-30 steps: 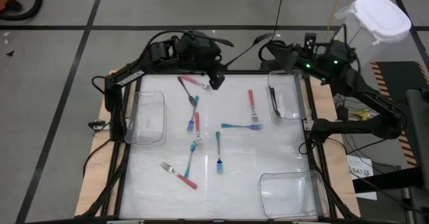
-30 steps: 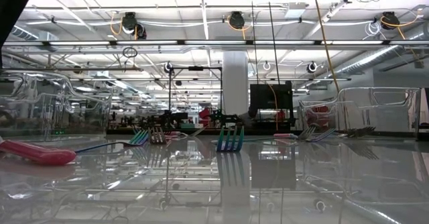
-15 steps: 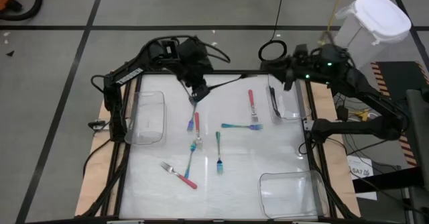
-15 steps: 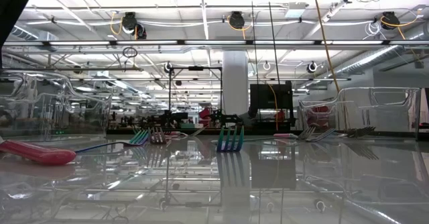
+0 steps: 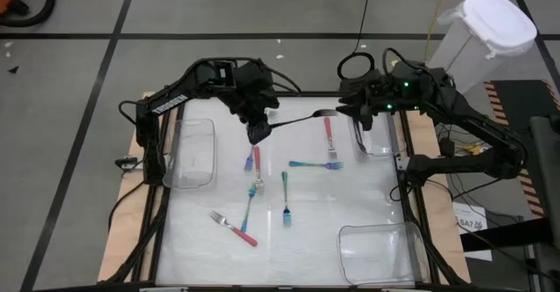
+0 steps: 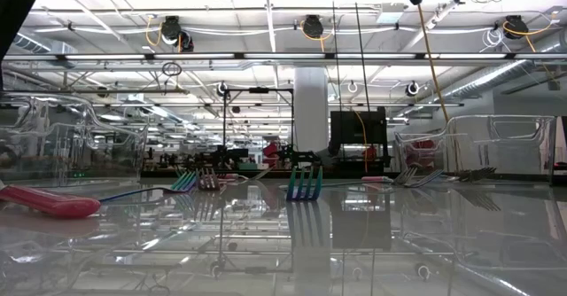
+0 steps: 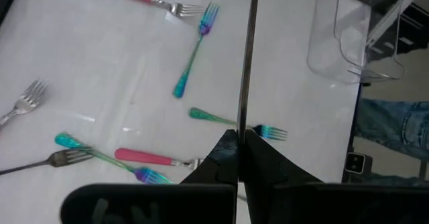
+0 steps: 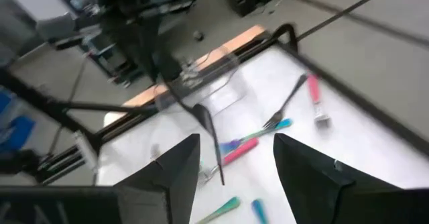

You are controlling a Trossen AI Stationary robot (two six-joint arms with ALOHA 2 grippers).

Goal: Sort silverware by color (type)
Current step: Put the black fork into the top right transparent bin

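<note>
A black fork (image 5: 297,119) hangs above the table's far middle, with my left gripper (image 5: 260,133) shut on it. Its head (image 5: 329,113) points toward my right gripper (image 5: 348,110), which stands open just beyond it; in the right wrist view the fork's head (image 8: 203,117) shows ahead of the open fingers. Pink-handled forks (image 5: 328,135) (image 5: 238,230) and teal-handled forks (image 5: 311,163) (image 5: 285,196) (image 5: 252,198) lie flat on the white table. Another black fork (image 5: 359,131) lies in the clear bin (image 5: 381,139) at the far right. My left gripper pinches the black fork's handle (image 7: 241,127) near its end between its two fingers. The fingers slant down from the far side. The fork is lifted clear of the table and sticks out about level toward the table's right edge.
A clear bin (image 5: 194,156) stands at the table's left edge and another (image 5: 381,250) at the near right corner. A pink-and-teal pair of forks (image 5: 254,163) lies right under my left gripper. A white lidded bucket (image 5: 490,25) stands off the far right corner.
My left gripper has gone toward the table's left and near edges and tipped downward. The black fork, which slanted up toward the far right, has swung down to about level. My right gripper has sunk and tipped down toward the fork's head, staying open.
</note>
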